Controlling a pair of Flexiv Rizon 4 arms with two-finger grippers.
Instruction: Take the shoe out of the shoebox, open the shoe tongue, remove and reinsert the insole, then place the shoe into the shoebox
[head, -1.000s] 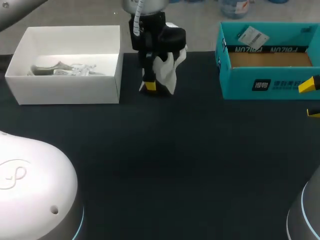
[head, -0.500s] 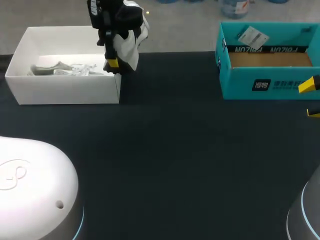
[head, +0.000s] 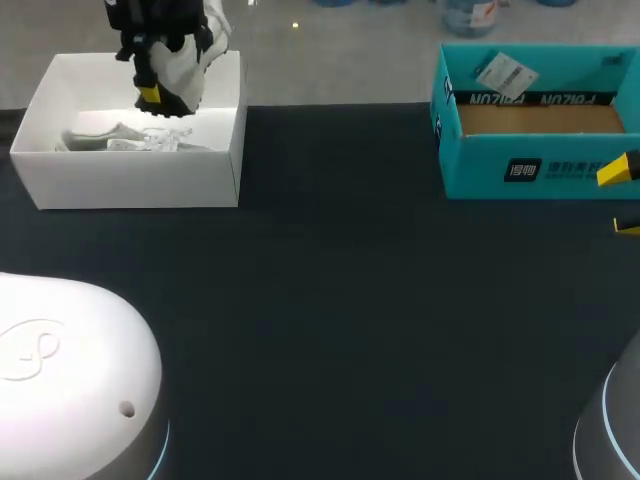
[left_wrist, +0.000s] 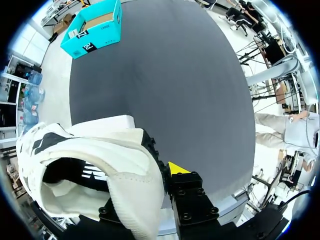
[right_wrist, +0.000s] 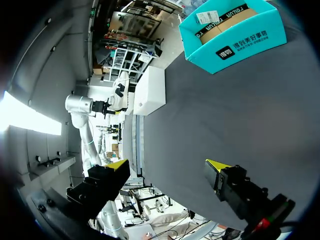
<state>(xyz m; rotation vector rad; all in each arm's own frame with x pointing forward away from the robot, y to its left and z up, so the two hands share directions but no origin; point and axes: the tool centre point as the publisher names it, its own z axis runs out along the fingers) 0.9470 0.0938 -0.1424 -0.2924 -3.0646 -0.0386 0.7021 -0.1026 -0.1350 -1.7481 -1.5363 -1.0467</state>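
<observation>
Left wrist view puts my left gripper (left_wrist: 162, 174) clamped on the white shoe (left_wrist: 100, 155). One yellow fingertip (left_wrist: 176, 168) presses the outside of the shoe's wall. The other finger is hidden behind the fabric, so I read the grip from how the shoe hangs off the fingers. The shoe's dark opening faces the camera, and black markings show on its side. From the head view, that gripper (head: 155, 92) holds the shoe (head: 188, 62) over the far part of the white box (head: 130, 180), which sits at the far left of the dark table (head: 330, 300). I cannot tell whether the shoe touches the box's far wall. Pale crumpled material (head: 125, 138) lies on the box floor, and I cannot make out what it is. My right gripper (right_wrist: 167, 165) is well apart from all this. Its two yellow fingers are spread wide with only bare table between them. In the head view it (head: 622, 200) shows only as two yellow tips at the right edge, just near of the teal box (head: 480, 170). That teal box stands at the far right of the table, open at the top. It has a brown cardboard floor (head: 540, 118) and a small white tag (head: 505, 72) lying against its far wall. The two boxes are well apart, with open table between them.
</observation>
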